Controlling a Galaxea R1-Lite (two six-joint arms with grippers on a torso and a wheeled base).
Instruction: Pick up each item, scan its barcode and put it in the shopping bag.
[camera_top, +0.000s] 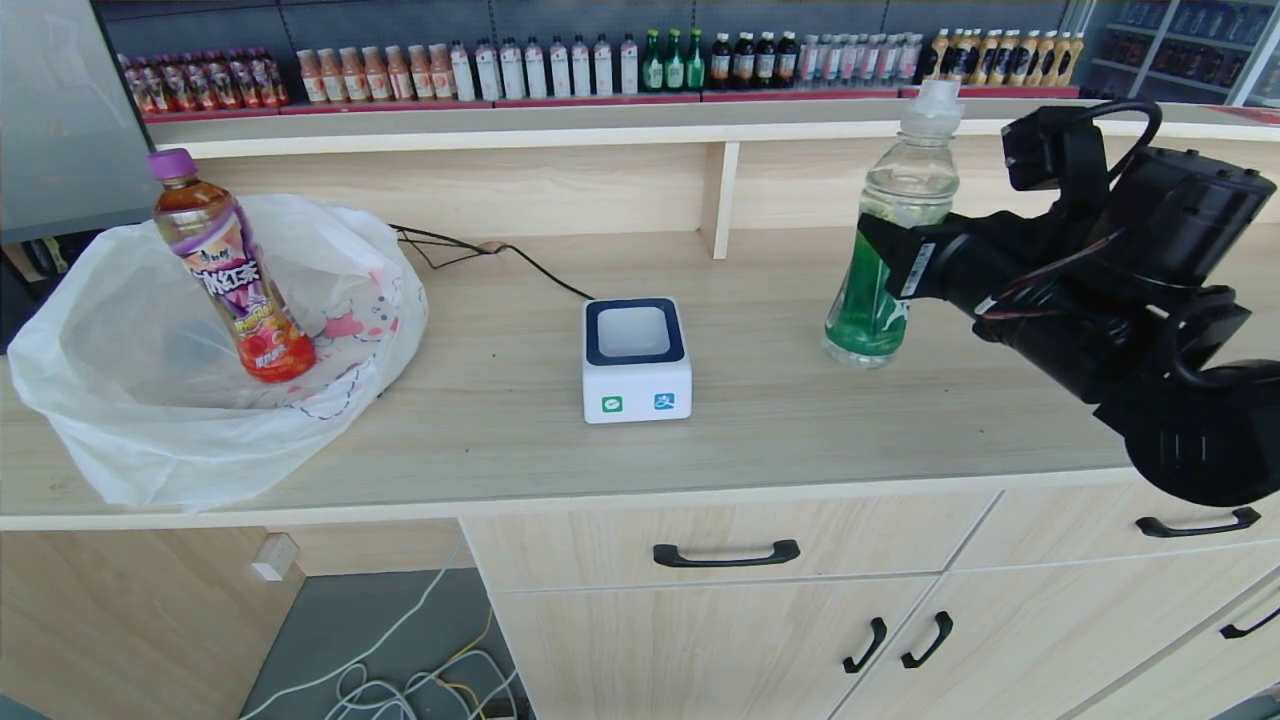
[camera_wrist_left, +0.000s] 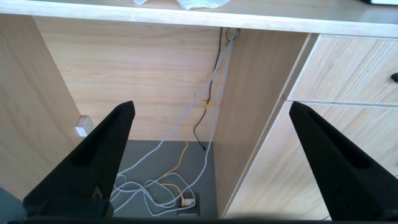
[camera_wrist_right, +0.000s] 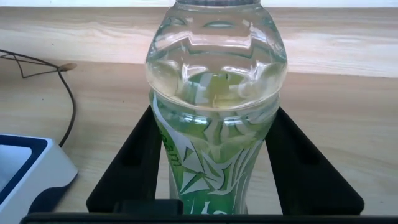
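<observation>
Right gripper (camera_top: 890, 265) is clamped on the bottle (camera_top: 908, 185). Slick label, so it could slip or tilt on the way to the scanner (camera_top: 636, 358). Left gripper (camera_wrist_left: 208, 162) hangs open.

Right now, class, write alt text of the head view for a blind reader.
The right gripper holds a green-labelled bottle at the right of a wooden counter. A white scanner sits mid-counter; at left, a red tea bottle leans in an open plastic bag.
</observation>
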